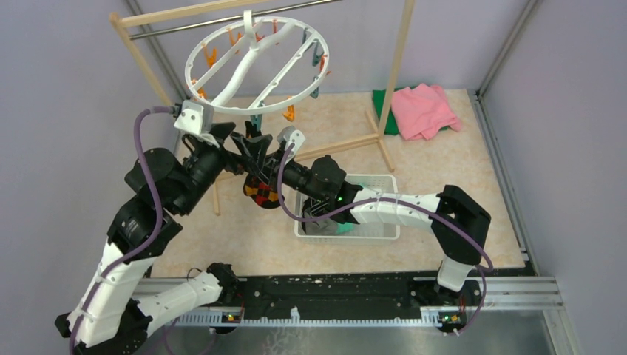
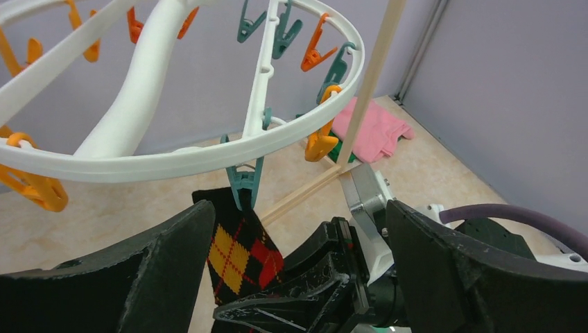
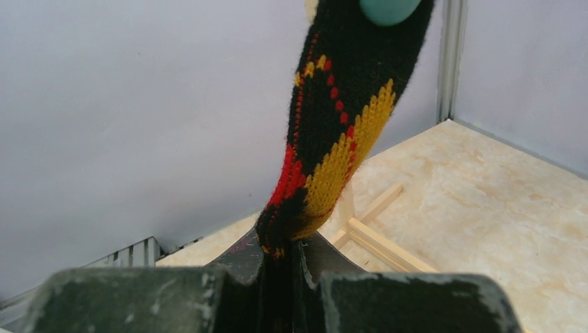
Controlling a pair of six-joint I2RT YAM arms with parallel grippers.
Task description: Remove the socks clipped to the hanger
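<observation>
From overhead I see the hanger [image 1: 255, 65] hung on the wooden rack [image 1: 396, 66] at the upper middle of the frame. Both arms meet just below its near rim. My left gripper [image 1: 251, 140] and right gripper [image 1: 262, 168] crowd together there, and the argyle sock [image 1: 260, 192] dangles beneath them. To the right of centre sits the white basket [image 1: 386, 222] with other socks [image 1: 325, 225] in it. A pink cloth [image 1: 423, 109] lies at the upper right.

On the left wrist camera, the left fingers [image 2: 139, 277] stand spread wide at either side of the frame, touching nothing. Between them a teal clip [image 2: 244, 182] on the ring's near rim pinches the top of the argyle sock. The right gripper comes in from lower centre, clamped on the sock lower down.

On the right wrist camera, the right jaws are pressed together on the sock at bottom centre. The fabric rises taut to the clip at the top edge.
</observation>
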